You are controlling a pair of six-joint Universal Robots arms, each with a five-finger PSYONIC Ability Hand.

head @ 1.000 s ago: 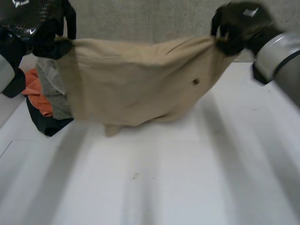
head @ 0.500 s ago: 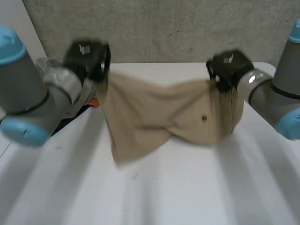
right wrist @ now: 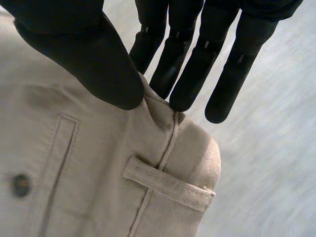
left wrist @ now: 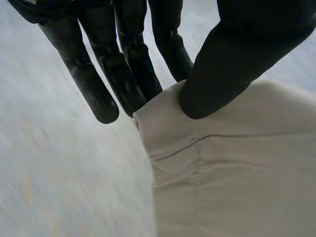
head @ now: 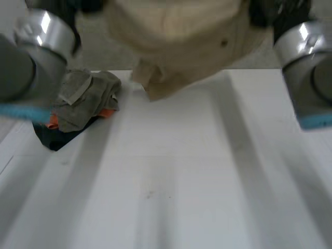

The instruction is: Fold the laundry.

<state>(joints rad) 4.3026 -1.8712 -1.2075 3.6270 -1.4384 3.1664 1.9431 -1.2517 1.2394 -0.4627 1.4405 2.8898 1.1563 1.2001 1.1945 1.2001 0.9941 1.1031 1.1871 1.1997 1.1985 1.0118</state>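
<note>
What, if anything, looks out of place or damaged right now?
Nothing looks damaged. The beige garment hangs bunched in the air between the left hand and right hand, each pinching its top edge. A crumpled heap of clothes lies unfolded at the left side of the table.

You have a white table [head: 171, 181] spread wide before you, its top plain and matt under soft, even light. Behind its far edge stands a rough grey wall [head: 104, 52], speckled like concrete. Beyond the fingertips of the left hand [left wrist: 89, 84] you see the same grey wall, and it also lies beyond the fingertips of the right hand [right wrist: 234, 74].
</note>
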